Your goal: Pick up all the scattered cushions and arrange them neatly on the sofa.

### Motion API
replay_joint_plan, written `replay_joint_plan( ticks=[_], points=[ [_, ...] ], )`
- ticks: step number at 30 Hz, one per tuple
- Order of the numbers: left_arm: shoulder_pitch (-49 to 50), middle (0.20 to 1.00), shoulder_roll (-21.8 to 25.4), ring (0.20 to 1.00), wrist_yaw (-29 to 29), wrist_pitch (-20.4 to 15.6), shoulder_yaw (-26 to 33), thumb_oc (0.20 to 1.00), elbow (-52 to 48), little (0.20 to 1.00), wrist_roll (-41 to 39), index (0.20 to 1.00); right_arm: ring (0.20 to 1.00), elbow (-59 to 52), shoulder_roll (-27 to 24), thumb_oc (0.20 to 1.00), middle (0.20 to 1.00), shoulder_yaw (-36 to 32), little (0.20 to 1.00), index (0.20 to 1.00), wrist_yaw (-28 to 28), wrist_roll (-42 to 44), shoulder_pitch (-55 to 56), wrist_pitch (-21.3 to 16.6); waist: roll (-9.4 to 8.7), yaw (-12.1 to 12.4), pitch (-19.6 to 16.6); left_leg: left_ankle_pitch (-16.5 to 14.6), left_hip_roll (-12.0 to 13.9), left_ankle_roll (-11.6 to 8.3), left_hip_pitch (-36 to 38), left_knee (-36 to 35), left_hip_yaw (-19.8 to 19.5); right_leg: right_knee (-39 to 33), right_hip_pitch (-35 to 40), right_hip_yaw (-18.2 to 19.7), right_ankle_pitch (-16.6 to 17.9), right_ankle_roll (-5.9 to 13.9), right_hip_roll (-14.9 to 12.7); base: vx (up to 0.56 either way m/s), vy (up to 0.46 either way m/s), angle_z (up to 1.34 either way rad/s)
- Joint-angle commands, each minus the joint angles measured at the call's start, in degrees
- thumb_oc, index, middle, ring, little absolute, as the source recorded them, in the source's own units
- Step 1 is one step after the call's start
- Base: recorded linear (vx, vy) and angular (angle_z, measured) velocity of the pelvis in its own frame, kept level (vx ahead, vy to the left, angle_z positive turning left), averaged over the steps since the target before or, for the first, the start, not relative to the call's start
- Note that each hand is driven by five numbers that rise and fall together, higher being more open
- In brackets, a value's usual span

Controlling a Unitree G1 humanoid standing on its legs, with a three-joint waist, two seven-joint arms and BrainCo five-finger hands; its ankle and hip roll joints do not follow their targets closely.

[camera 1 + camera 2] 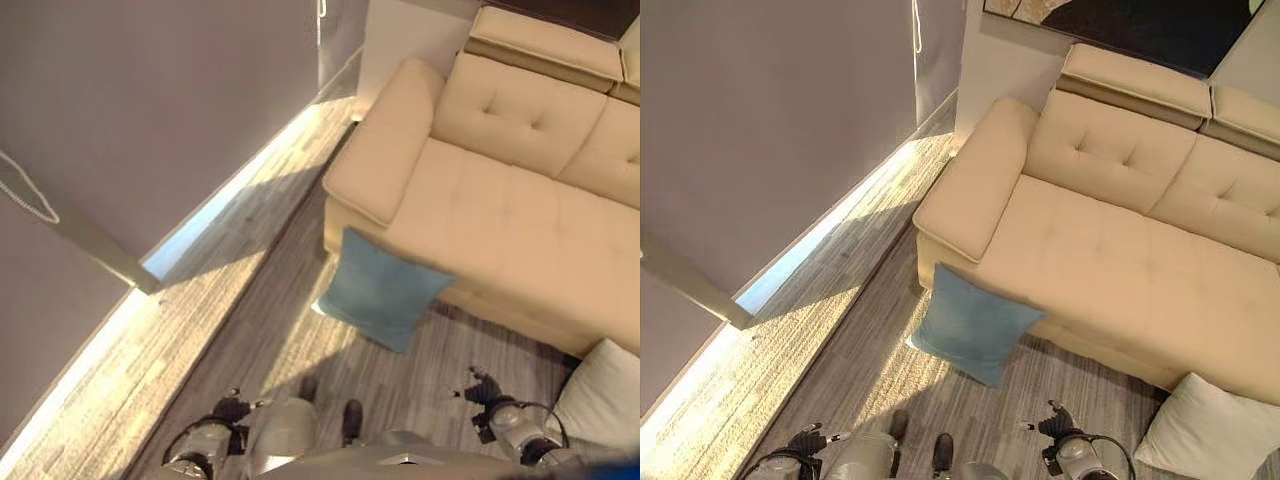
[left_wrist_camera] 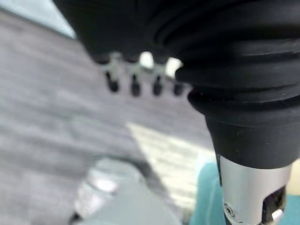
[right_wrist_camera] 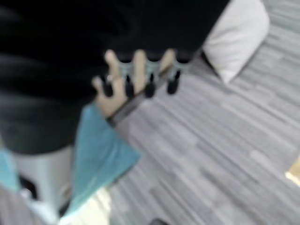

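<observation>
A blue cushion (image 1: pixel 380 290) stands on the floor, leaning against the front of the beige sofa (image 1: pixel 500 210) near its left armrest. A white cushion (image 1: pixel 600 395) lies on the floor at the lower right, by the sofa's front edge. My left hand (image 1: pixel 232 408) hangs low at the lower left, open and holding nothing, well short of the blue cushion. Over the floor at the lower right, between the two cushions, my right hand (image 1: pixel 487 392) is also open and empty. In the right wrist view the blue cushion (image 3: pixel 98 154) and the white cushion (image 3: pixel 236 37) show past the fingers (image 3: pixel 140 79).
Grey roller blinds run along the left, with a bright strip of light at their foot. Striped grey wood flooring (image 1: pixel 250 330) lies between the blinds and the sofa. The sofa seat holds nothing.
</observation>
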Motion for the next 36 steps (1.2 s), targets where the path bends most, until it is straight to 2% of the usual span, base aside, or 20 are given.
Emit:
replay_joint_plan(
  ticks=[1, 2, 5, 7, 8, 10, 11, 13, 16, 17, 20, 24, 25, 28, 30, 36],
  points=[
    [0.8, 1.0, 0.6, 1.0, -0.5, -1.2, 1.1, 1.0, 0.8, 1.0, 1.2, 1.0, 1.0, -1.0, -1.3, 1.0, 1.0, 0.6, 1.0, 1.0, -0.3, -0.3, 1.1, -0.5, -1.21, 1.9, -1.8, 0.7, -2.4, 3.03, 1.3, 0.4, 0.7, 6.0, -0.8, 2.4, -5.1, 7.34, -0.9, 0.24, 0.23, -0.94],
    [0.8, 1.0, 0.6, 1.0, -0.5, -1.2, 1.1, 1.0, 0.8, 1.0, 1.2, 1.0, 1.0, -1.0, -1.3, 1.0, 1.0, 0.6, 1.0, 1.0, -0.3, -0.3, 1.1, -0.5, -1.21, 1.9, -1.8, 0.7, -2.4, 3.03, 1.3, 0.4, 0.7, 6.0, -0.8, 2.4, -5.1, 7.33, -0.9, 0.2, 0.273, -0.76],
    [1.6, 1.0, 1.1, 1.0, -0.9, -1.1, 1.4, 1.0, 0.5, 1.0, 1.9, 1.0, 1.0, -2.5, -0.2, 1.0, 1.0, 1.0, 1.0, 1.0, 0.2, -1.4, 1.0, -0.5, -1.47, 2.8, -1.8, -1.2, -2.1, 4.69, 2.7, 2.3, 3.3, 12.7, -2.9, 0.7, -6.0, 9.52, -4.2, 0.11, 0.218, -0.43],
    [1.6, 1.0, 1.1, 1.0, -0.9, -1.1, 1.4, 1.0, 0.5, 1.0, 1.9, 1.0, 1.0, -2.6, -0.2, 1.0, 1.0, 1.0, 1.0, 1.0, 0.2, -1.4, 1.0, -0.5, -1.48, 2.9, -1.7, -1.2, -2.1, 4.7, 2.7, 2.4, 3.4, 12.7, -2.9, 0.7, -6.0, 9.53, -4.2, 0.04, 0.087, -0.77],
    [1.3, 1.0, 1.6, 1.0, -0.8, -1.1, 1.7, 1.0, 0.0, 1.0, 1.6, 1.0, 1.0, -2.8, 0.2, 1.0, 1.0, 1.5, 1.0, 1.0, 0.2, -1.9, 0.2, -0.3, -1.39, 3.5, -1.2, -2.4, -1.9, 5.55, 2.9, 3.4, 4.4, 16.7, -5.2, -0.4, -5.3, 10.36, -5.5, 0.04, 0.098, -0.61],
    [0.8, 1.0, 2.3, 1.0, -0.4, -1.1, 1.8, 1.0, -0.4, 1.0, 0.7, 1.0, 1.0, -3.1, 0.7, 1.0, 1.0, 2.0, 1.0, 1.0, 0.0, -2.0, -0.6, -0.3, -1.13, 3.9, -0.2, -3.2, -1.2, 5.94, 3.2, 3.8, 5.0, 19.1, -7.9, -1.8, -4.2, 11.06, -6.6, 0.03, 0.078, -0.5],
    [0.8, 1.0, 2.3, 1.0, -0.4, -1.1, 1.8, 1.0, -0.4, 1.0, 0.7, 1.0, 1.0, -3.1, 0.7, 1.0, 1.0, 2.0, 1.0, 1.0, 0.0, -2.0, -0.6, -0.3, -1.13, 3.9, -0.2, -3.2, -1.2, 5.94, 3.2, 3.8, 5.0, 19.2, -7.9, -1.8, -4.2, 11.07, -6.6, 0.04, 0.018, -0.55],
    [0.0, 1.0, 3.2, 1.0, 0.2, -1.5, 1.8, 1.0, -1.7, 1.0, -0.3, 1.0, 1.0, -4.3, 0.3, 1.0, 1.0, 2.1, 1.0, 1.0, -0.5, -1.6, -1.7, -0.5, -0.73, 3.9, 0.4, -4.3, -0.7, 6.04, 3.4, 3.9, 5.0, 16.8, -10.2, -5.0, -2.6, 10.89, -9.2, 0.05, -0.009, -0.25],
    [-1.1, 1.0, 3.9, 1.0, 0.8, -1.9, 1.6, 1.0, -2.3, 1.0, -0.8, 1.0, 1.0, -5.4, 0.0, 1.0, 1.0, 2.3, 1.0, 1.0, -1.0, -1.6, -2.8, -0.5, -0.84, 3.3, 1.3, -4.9, -0.8, 6.03, 3.7, 3.8, 4.9, 13.8, -12.1, -5.9, -1.5, 10.82, -9.8, 0.05, -0.008, -0.19],
    [-1.9, 1.0, 4.4, 1.0, 1.4, -2.4, 1.7, 1.0, -3.3, 1.0, -1.5, 1.0, 1.0, -6.3, -0.5, 1.0, 1.0, 2.0, 1.0, 1.0, -1.5, -1.1, -3.5, -0.7, -1.43, 2.8, 2.1, -5.8, -1.2, 5.95, 3.1, 4.9, 5.5, 10.9, -11.5, -5.9, -0.4, 11.46, -10.6, 0.05, -0.03, -0.12],
    [-3.1, 1.0, 4.7, 1.0, 2.3, -2.9, 1.7, 1.0, -4.5, 1.0, -2.3, 1.0, 1.0, -7.2, -0.7, 1.0, 1.0, 2.2, 1.0, 1.0, -2.1, -0.7, -4.4, -1.0, -1.86, 2.8, 2.9, -6.0, -1.5, 5.88, 1.4, 5.5, 5.8, 10.1, -12.1, -5.7, 0.3, 11.57, -10.7, -0.04, -0.048, 0.16],
    [-6.8, 1.0, 5.4, 1.0, 4.8, -4.1, 1.0, 1.0, -7.0, 1.0, -5.3, 1.0, 1.0, -9.8, -1.4, 1.0, 1.0, 2.7, 1.0, 1.0, -3.9, 1.4, -7.6, -1.9, -2.35, 2.5, 5.3, -6.0, -1.7, 5.53, -5.2, 8.3, 6.4, 11.1, -16.5, -5.6, 0.6, 11.07, -10.5, -0.11, -0.045, 0.01],
    [-9.1, 1.0, 5.7, 1.0, 6.7, -5.0, 0.4, 1.0, -8.2, 1.0, -7.4, 1.0, 1.0, -10.8, -1.6, 1.0, 1.0, 2.9, 1.0, 1.0, -5.3, 2.4, -9.7, -2.4, -2.31, 2.4, 7.1, -6.1, -1.7, 5.26, -8.9, 10.4, 6.4, 12.8, -20.1, -5.7, 0.5, 10.66, -10.7, -0.11, -0.034, -0.08],
    [-11.2, 1.0, 5.9, 1.0, 7.7, -5.6, -0.2, 1.0, -8.9, 1.0, -8.7, 1.0, 1.0, -10.9, -1.9, 1.0, 1.0, 3.2, 1.0, 1.0, -6.6, 3.0, -11.9, -2.5, -2.15, 2.4, 7.9, -6.3, -1.6, 4.99, -12.5, 12.3, 6.3, 14.3, -23.4, -5.7, 0.1, 10.34, -10.8, -0.09, -0.02, -0.04],
    [-15.0, 1.0, 6.5, 1.0, 9.7, -6.4, -1.6, 1.0, -10.0, 1.0, -10.2, 1.0, 1.0, -11.2, -2.0, 1.0, 1.0, 3.6, 1.0, 1.0, -8.8, 4.1, -15.6, -2.8, -2.15, 2.0, 9.2, -6.2, -1.5, 4.7, -17.4, 14.3, 6.2, 16.4, -28.4, -5.5, -0.2, 9.94, -10.7, -0.08, 0.0, 0.03],
    [-18.0, 1.0, 7.3, 1.0, 11.6, -6.9, -1.9, 1.0, -11.7, 1.0, -11.4, 1.0, 1.0, -11.7, -1.7, 1.0, 1.0, 4.7, 1.0, 1.0, -10.7, 5.3, -19.6, -3.3, -3.12, 2.2, 9.6, -5.8, -1.3, 4.73, -18.7, 13.1, 5.4, 15.4, -29.6, -4.2, -0.1, 10.39, -9.7, 0.04, 0.013, 0.02]
  ],
)
